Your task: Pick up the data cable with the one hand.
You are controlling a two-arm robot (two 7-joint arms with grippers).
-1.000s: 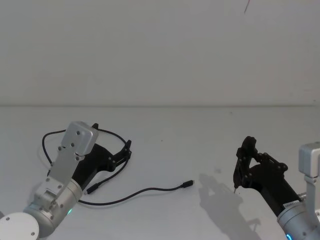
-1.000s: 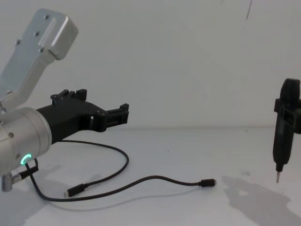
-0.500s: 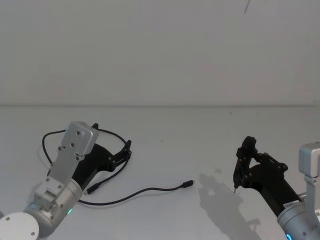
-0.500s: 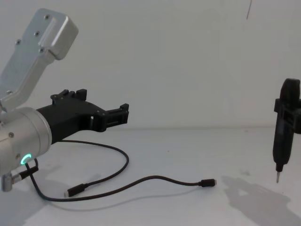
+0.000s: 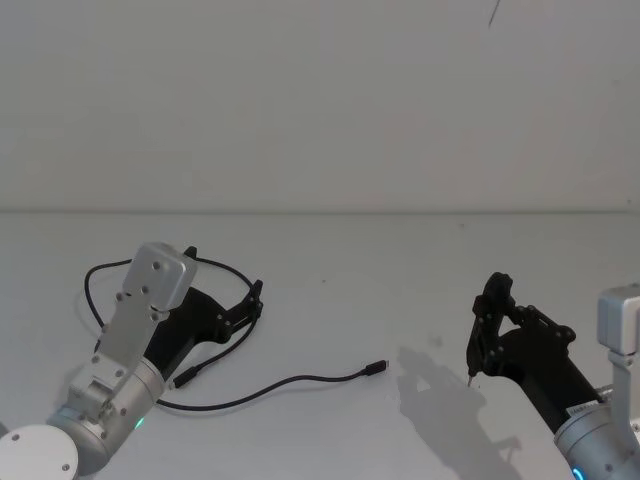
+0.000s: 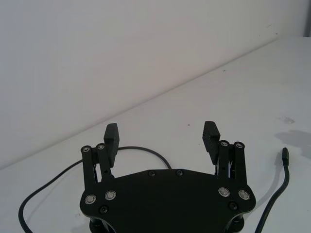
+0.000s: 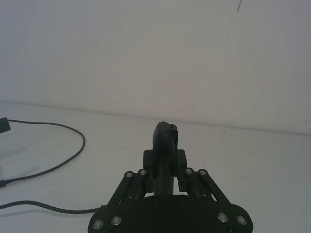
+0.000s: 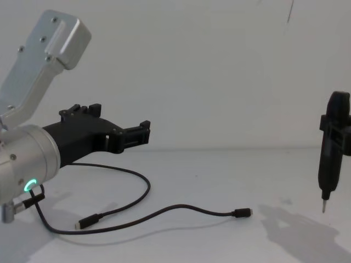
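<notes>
Fingers (image 6: 111, 138) released and spread wide, the left gripper (image 5: 255, 298) hangs at the left of the white desk (image 5: 330, 250), reaching forward from its silver wrist (image 8: 22, 164) with the green glowing ring (image 8: 30, 185). From the chest camera we see it held clear above the surface, grasping nothing. Beneath and around it lies the data cable (image 5: 300, 379), flat on the desk. A wide loop curls behind the gripper and one plug (image 5: 186, 378) rests just beside the arm. From there the black line snakes rightward to its other plug (image 5: 377, 368) near the middle of the desk. Well apart, at the right, we find the right gripper (image 5: 488, 318) with its fingers clenched around an upright black screwdriver. The screwdriver's thin metal tip (image 8: 322, 206) points down at the desk, beside its own shadow (image 5: 430, 375).
</notes>
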